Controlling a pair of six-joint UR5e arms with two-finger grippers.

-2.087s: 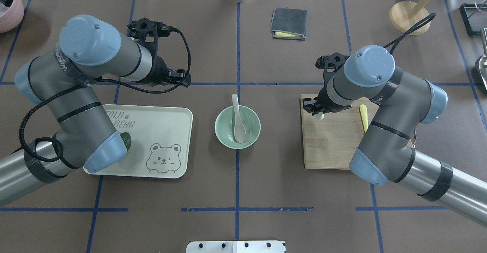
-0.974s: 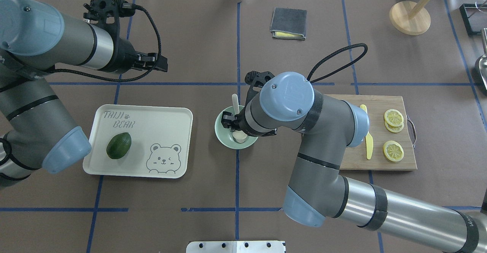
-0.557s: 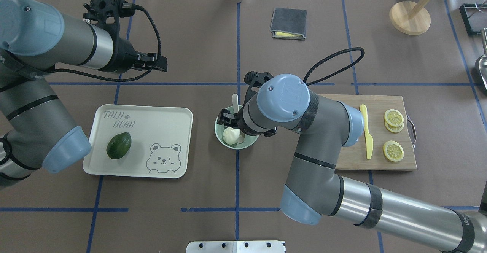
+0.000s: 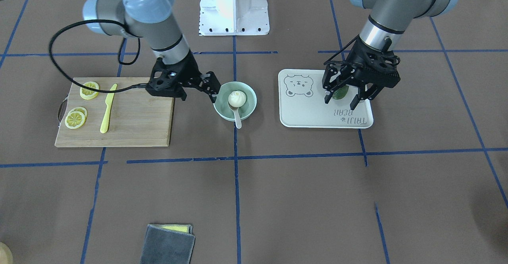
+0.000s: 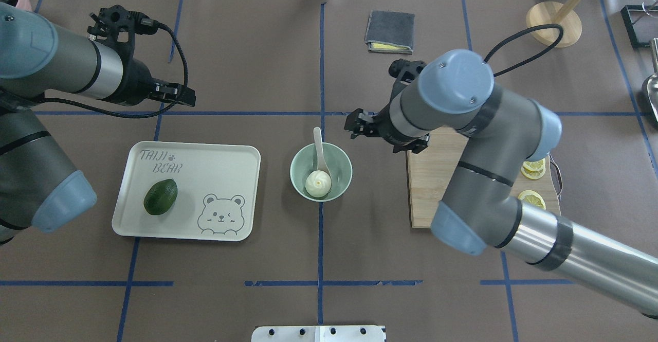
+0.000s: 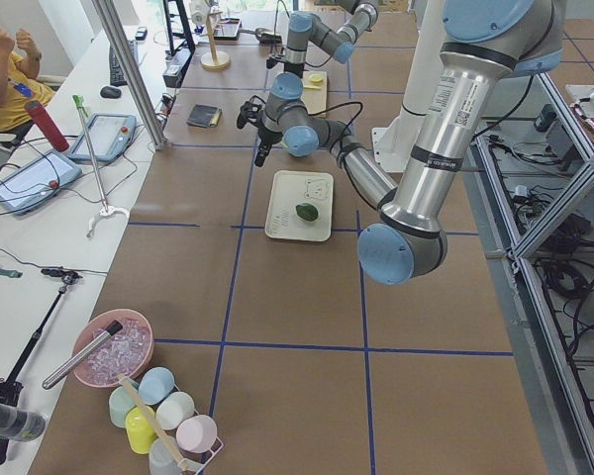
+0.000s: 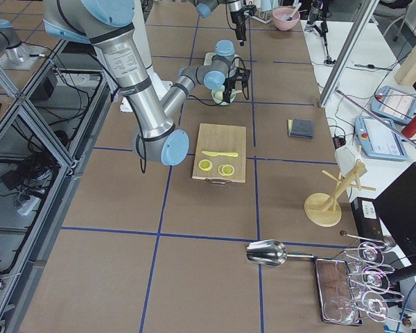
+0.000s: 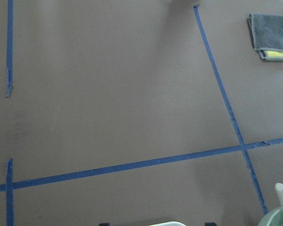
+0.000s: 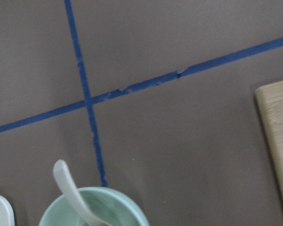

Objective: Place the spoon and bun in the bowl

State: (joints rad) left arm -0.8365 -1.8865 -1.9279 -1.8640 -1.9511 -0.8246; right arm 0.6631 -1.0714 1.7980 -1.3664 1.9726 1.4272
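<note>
The pale mint-green bowl [image 5: 343,163] stands at the table's middle and also shows in the front view [image 4: 250,96]. The white bun [image 5: 318,183] lies in it on the spoon's scoop. The off-white spoon [image 5: 318,144] leans in the bowl with its handle over the far rim. The bun [image 4: 237,98] and spoon [image 4: 237,120] also show in the front view. My right gripper [image 5: 352,125] is open and empty, raised just right of the bowl and clear of it. My left gripper [image 5: 189,96] is open and empty, high beyond the tray's far edge.
A cream tray [image 5: 221,167] left of the bowl holds a dark green avocado [image 5: 160,196]. A wooden cutting board [image 5: 437,187] on the right carries lemon slices [image 4: 75,119] and a yellow knife [image 4: 107,109]. A grey cloth [image 5: 389,32] lies far back, a wooden stand [image 5: 552,23] at back right.
The right gripper carried the bun from the cutting board to the bowl, let it go there and drew back to the right. The left arm pulled further left and back.
</note>
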